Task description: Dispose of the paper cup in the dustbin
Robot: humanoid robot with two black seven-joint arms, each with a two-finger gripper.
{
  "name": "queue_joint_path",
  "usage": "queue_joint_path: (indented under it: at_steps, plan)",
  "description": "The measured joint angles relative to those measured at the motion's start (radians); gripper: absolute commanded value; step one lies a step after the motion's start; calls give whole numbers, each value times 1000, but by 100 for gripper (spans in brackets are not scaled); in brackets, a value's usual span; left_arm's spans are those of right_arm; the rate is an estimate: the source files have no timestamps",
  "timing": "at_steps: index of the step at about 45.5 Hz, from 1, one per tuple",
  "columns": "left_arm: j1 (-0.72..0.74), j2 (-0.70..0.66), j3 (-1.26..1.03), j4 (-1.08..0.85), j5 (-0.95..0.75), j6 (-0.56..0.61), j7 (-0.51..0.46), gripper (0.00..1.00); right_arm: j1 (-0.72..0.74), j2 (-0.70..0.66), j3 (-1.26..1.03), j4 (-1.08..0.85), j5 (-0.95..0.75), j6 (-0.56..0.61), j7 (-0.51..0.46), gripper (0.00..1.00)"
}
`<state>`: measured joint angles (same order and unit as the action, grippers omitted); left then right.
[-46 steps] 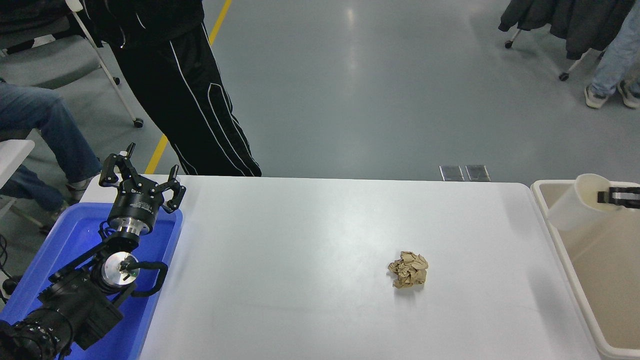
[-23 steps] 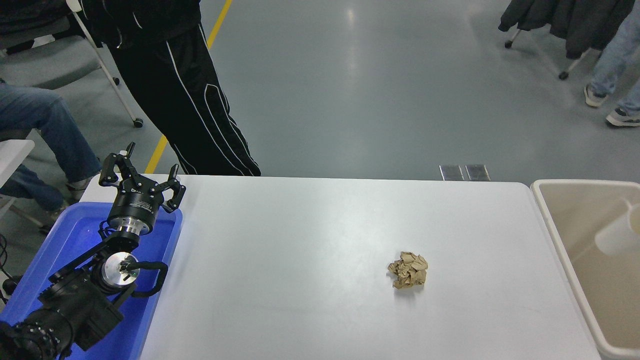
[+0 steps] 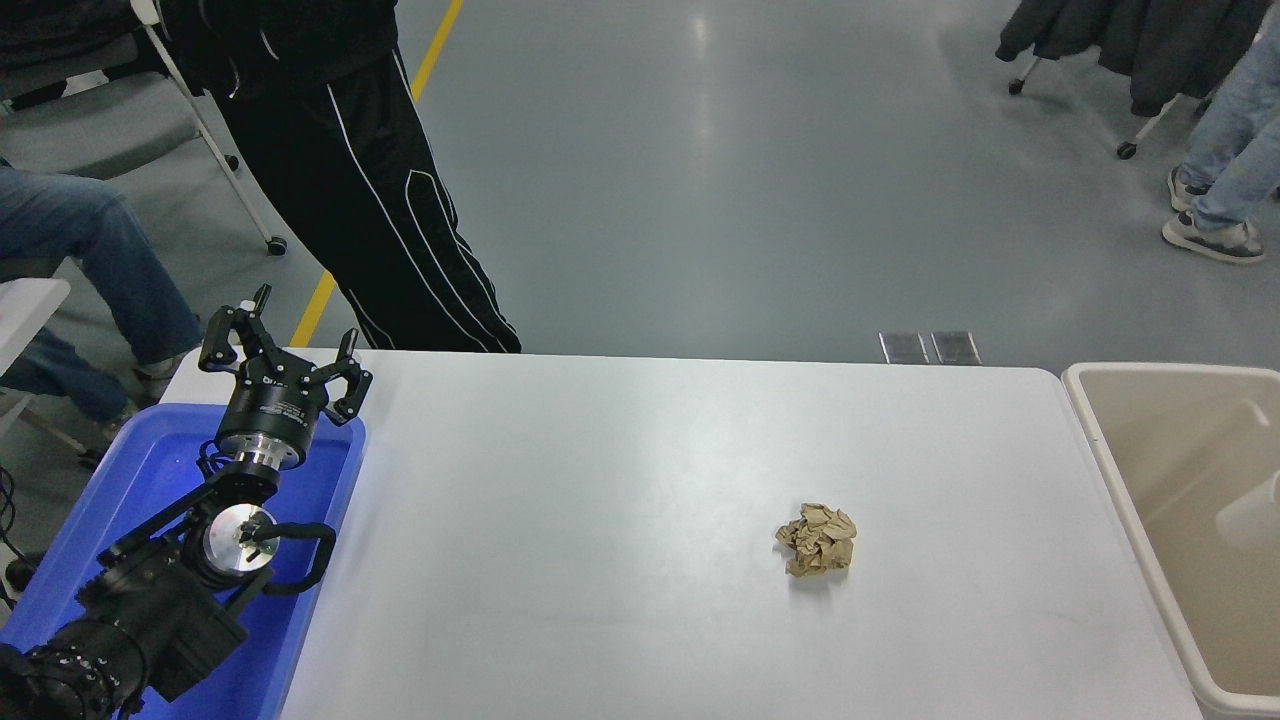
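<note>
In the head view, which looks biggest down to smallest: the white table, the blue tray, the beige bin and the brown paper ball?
1. White table, by far the largest.
2 and 3. Beige dustbin and blue tray: both cut off by the picture's edges, so unsure between them.
4. Crumpled brown paper ball, clearly the smallest.

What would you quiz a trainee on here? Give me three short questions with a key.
1. True or false: the paper cup is inside the dustbin.
2. What lies on the white table? A) crumpled brown paper ball B) a spoon C) a bottle
3. Fill in: the left gripper is parked, fingers spread, over the ____ tray.

Key: 1 true; 2 A; 3 blue. The right gripper is out of view.
</note>
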<state>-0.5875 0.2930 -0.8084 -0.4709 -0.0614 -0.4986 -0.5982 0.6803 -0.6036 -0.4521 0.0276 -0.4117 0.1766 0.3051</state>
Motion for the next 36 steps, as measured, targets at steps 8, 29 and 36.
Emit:
queue_joint_path:
  at_steps: [8, 29, 36]
  plan:
    - [0, 0, 0, 0, 0, -1, 0, 100, -30, 41, 32, -36, 42, -23, -40, 0]
    - [1, 0, 0, 0, 0, -2, 0, 100, -49, 66, 51, -57, 69, -40, -73, 72]
    - [1, 0, 0, 0, 0, -2, 0, 100, -49, 69, 54, -59, 72, -41, -77, 95]
